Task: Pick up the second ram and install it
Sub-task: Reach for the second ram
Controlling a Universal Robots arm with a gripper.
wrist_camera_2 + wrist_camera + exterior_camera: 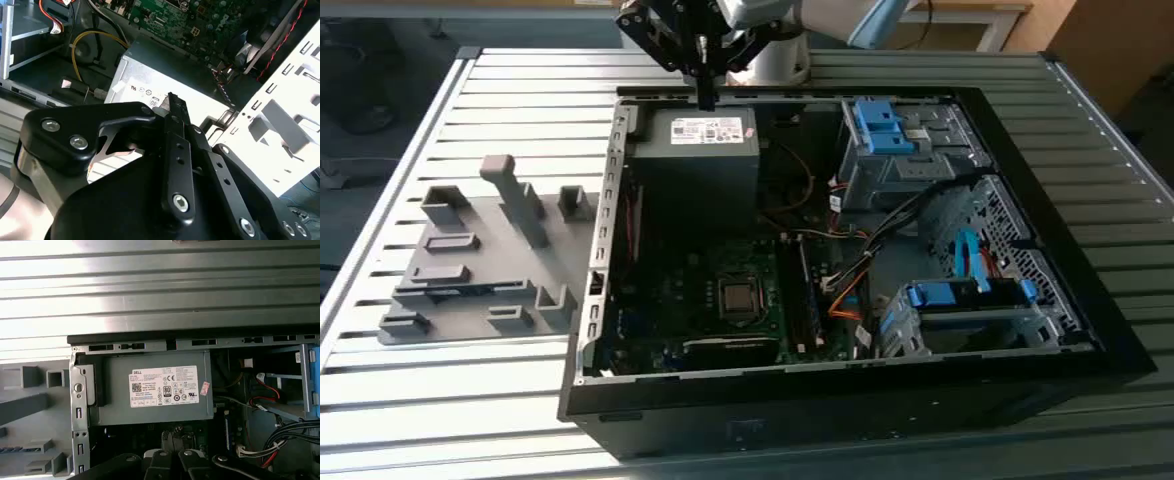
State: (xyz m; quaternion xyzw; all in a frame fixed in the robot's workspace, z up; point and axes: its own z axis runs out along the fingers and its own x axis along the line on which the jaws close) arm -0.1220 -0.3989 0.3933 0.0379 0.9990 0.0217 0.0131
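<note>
Exterior view: gripper [706, 98], fingers pinched together, hovers over power supply [702, 150] beside case rim [801, 95]; a low traverse could snag it.

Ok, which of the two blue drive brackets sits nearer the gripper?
The blue drive bracket at the power supply's end of the case, where the gripper hangs; the other bracket sits at the opposite end.
</note>
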